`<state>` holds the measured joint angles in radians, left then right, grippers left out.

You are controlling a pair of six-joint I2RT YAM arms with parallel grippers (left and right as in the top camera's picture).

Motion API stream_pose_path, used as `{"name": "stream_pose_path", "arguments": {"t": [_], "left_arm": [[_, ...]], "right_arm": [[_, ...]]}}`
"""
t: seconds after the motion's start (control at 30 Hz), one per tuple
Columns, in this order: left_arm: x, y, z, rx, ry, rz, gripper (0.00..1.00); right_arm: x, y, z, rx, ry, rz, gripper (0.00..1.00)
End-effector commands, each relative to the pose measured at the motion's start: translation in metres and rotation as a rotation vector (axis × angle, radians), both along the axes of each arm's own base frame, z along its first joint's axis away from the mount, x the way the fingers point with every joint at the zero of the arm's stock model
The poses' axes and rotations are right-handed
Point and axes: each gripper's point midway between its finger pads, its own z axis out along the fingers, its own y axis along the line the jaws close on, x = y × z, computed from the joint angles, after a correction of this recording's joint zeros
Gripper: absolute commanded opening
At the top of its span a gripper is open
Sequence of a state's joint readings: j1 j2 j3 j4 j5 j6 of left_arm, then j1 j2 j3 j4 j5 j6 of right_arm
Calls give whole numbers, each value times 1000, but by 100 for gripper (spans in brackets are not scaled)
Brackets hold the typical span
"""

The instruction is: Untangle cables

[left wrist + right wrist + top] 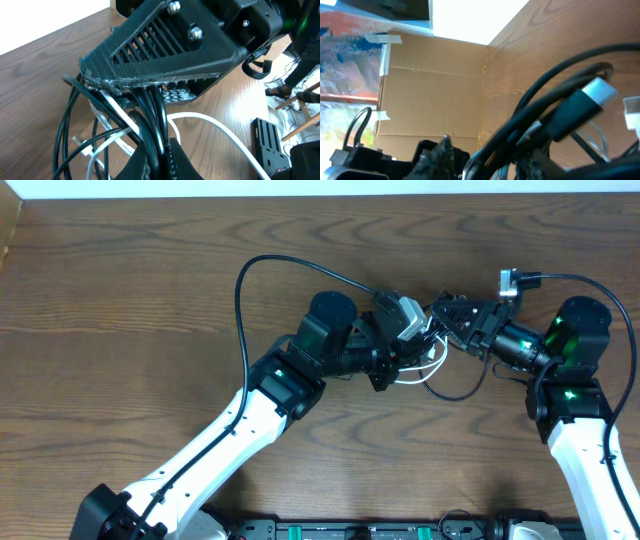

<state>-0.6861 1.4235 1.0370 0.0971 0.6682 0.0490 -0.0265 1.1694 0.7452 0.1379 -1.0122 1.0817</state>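
Above the table, the left claw is clamped on the black cables, which run from its tips into the right claw. They pass between that claw's fingers, but I cannot tell whether it pinches them. A white cable loops just beside the left claw.

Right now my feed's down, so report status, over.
Left claw shut on cables. Right claw around the same cables, grip unclear. White cord threaded among the black ones; claws crowded together.
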Motion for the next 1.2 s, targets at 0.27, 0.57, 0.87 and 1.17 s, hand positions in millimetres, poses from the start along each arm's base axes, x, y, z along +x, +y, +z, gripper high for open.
{"name": "stream_pose_path", "arguments": {"t": [0.27,0.57,0.87,1.17], "left_arm": [[17,13,-22,101,20,136,8],[41,55,-65,327,53,388,8],[40,58,-69,350,60,386,8],[25,79,-98,541,29,326,8]], "right_arm": [[1,-1,7,10,-3,-6,1],[-2,-9,23,69,-19,19,1],[-3,-10,39,104,-54,31,1],[-6,-36,63,156,-96,27,1]]}}
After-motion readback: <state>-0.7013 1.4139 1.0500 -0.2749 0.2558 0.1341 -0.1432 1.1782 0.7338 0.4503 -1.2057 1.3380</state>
